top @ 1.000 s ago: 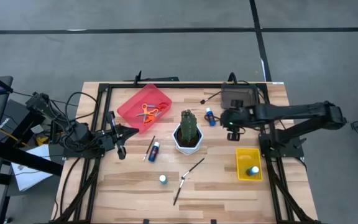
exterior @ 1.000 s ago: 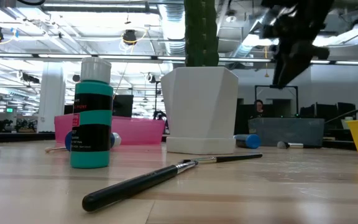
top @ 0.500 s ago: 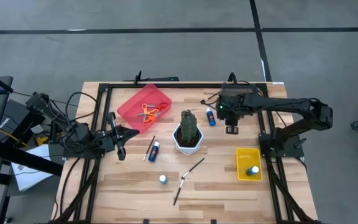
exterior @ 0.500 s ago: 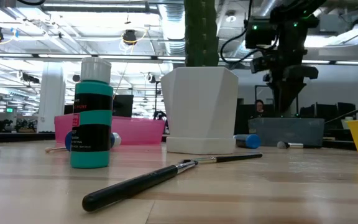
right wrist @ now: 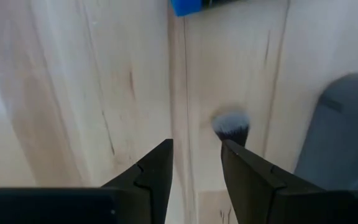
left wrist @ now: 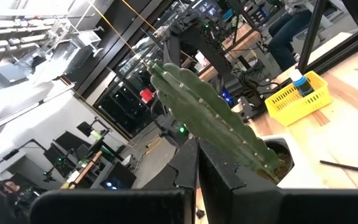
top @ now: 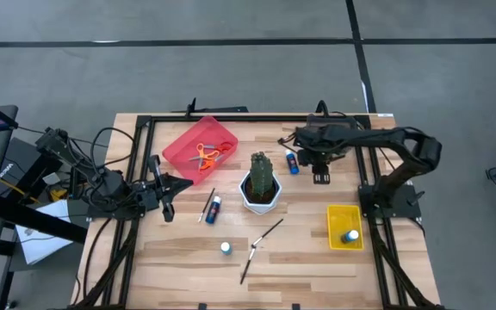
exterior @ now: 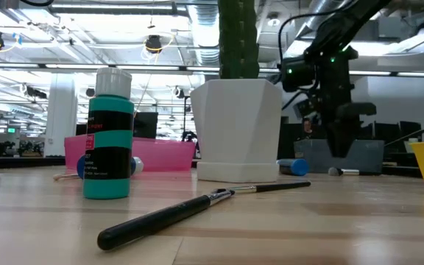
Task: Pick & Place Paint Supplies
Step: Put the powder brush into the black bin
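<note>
The right gripper [top: 298, 136] reaches toward the far side of the wooden table [top: 188, 254], near a blue paint bottle [top: 291, 161] lying on its side just beside the white pot [top: 261, 199] of the cactus [top: 262, 175]. In the right wrist view its two dark fingers [right wrist: 151, 176] stand apart with bare wood between them and grip nothing; just beyond their tips lies a small dark brush head with pale bristles [right wrist: 231, 127], its handle hidden behind one finger, and the blue bottle shows only as a cut-off corner. The left gripper [top: 164, 191] waits near the table's left edge, its fingers [left wrist: 194, 163] pressed together and empty; they block much of the left wrist view. The orange-handled scissors [top: 205, 156] lie in the pink tray [top: 182, 148]. A second blue bottle [top: 215, 205] lies beside a thin paintbrush [top: 207, 203] in front of the tray, a teal bottle with a white cap [exterior: 109, 135] stands upright nearer the front edge, and two dark-handled paintbrushes [top: 261, 239] lie close to it. One more bottle [top: 350, 235] stands in the yellow basket [top: 334, 229]. In the low view the far bottle shows beside the pot, and the cactus is cut off above.
</note>
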### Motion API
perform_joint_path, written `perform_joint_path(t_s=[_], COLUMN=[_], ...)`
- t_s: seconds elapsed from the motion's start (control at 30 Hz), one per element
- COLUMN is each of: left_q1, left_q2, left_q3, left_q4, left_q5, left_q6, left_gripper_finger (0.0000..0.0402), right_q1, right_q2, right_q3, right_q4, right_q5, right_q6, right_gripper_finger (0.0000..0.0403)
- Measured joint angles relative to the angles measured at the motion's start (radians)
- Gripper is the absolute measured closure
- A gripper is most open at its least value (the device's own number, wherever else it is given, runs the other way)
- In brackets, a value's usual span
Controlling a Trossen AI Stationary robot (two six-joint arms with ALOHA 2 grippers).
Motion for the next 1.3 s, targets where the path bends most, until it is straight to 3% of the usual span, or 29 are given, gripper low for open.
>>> perform_joint_path(t_s=[0.3, 0.77, 1.3], left_q1=[0.000, 0.000, 0.000], left_q2=[0.000, 0.000, 0.000], left_q3=[0.000, 0.000, 0.000], left_q4=[0.000, 0.000, 0.000], left_q5=[0.000, 0.000, 0.000], left_q6=[0.001, -0.001, -0.002], left_gripper_finger=[0.0395, 0.0395, 0.0395], right_q1=[-0.054, -0.097, -0.114], right_q2=[0.064, 0.064, 0.058], right_q3=[0.000, -0.001, -0.114], right_q4=[0.037, 0.103, 0.209], right_q5=[0.001, -0.009, -0.018], right_q6=[-0.035, -0.061, -0.080], right_gripper_finger=[0.0280, 0.0280, 0.0285])
